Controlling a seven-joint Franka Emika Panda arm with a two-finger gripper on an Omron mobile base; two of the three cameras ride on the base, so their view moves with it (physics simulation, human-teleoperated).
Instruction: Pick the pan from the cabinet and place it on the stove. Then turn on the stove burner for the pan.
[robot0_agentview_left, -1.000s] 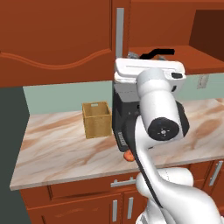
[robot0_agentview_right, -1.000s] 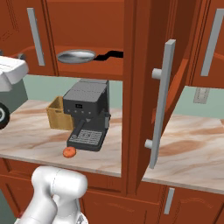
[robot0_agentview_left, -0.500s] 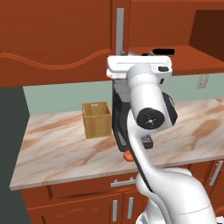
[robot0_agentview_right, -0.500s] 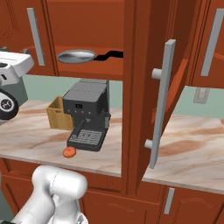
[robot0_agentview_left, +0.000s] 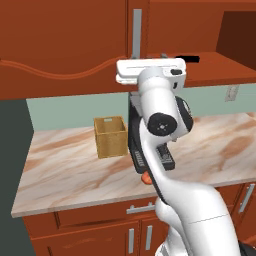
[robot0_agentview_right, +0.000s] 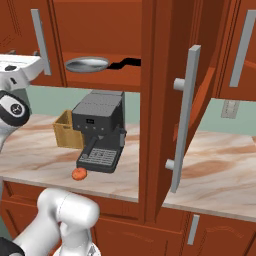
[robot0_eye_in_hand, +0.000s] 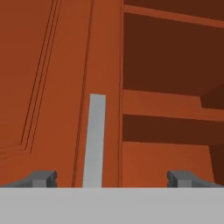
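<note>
Judged pan (robot0_agentview_right: 87, 64) rigid, light, slick-rimmed; best gripped at dark handle (robot0_agentview_right: 125, 63); gripper (robot0_eye_in_hand: 112, 177) jaws spread wide, empty, near cabinet (robot0_eye_in_hand: 57, 78)

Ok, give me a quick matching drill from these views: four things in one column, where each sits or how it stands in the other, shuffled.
1. pan
2. coffee machine
3. wooden box
4. gripper

A. open, facing the cabinet door handle
B. on the counter, left of the coffee machine
C. on the open cabinet's shelf
D. on the counter, below the pan

Pairs: 1-C, 2-D, 3-B, 4-A
</note>
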